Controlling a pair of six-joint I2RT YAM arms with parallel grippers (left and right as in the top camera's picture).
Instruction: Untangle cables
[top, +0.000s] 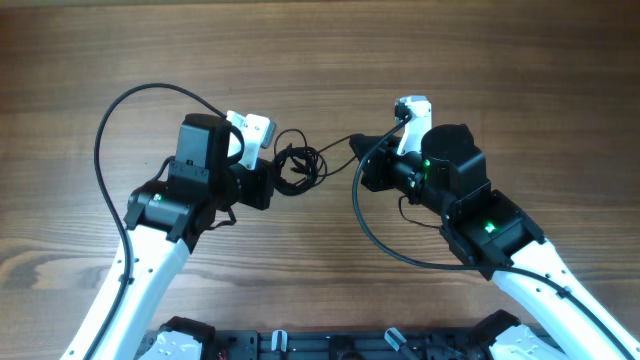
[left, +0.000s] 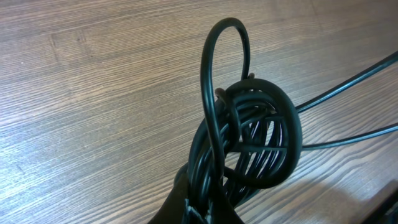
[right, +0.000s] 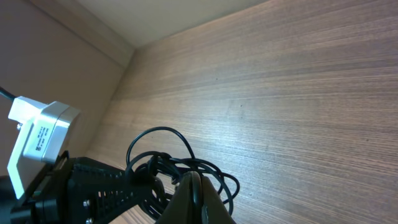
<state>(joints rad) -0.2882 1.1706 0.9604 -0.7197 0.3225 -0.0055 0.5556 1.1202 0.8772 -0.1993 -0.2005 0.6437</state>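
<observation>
A tangled bundle of thin black cable hangs between my two grippers over the wooden table. My left gripper is shut on the left side of the bundle; in the left wrist view the coiled loops rise from its fingertips. My right gripper is shut on a strand of the same cable, which runs left to the bundle. In the right wrist view the strand sits pinched between the fingertips, with the loops just beyond and the left gripper behind them.
Each arm's own thick black supply cable arcs over the table: one loop at the far left, one curving below the right gripper. The left arm's white camera housing sits beside the bundle. A black rail runs along the front edge.
</observation>
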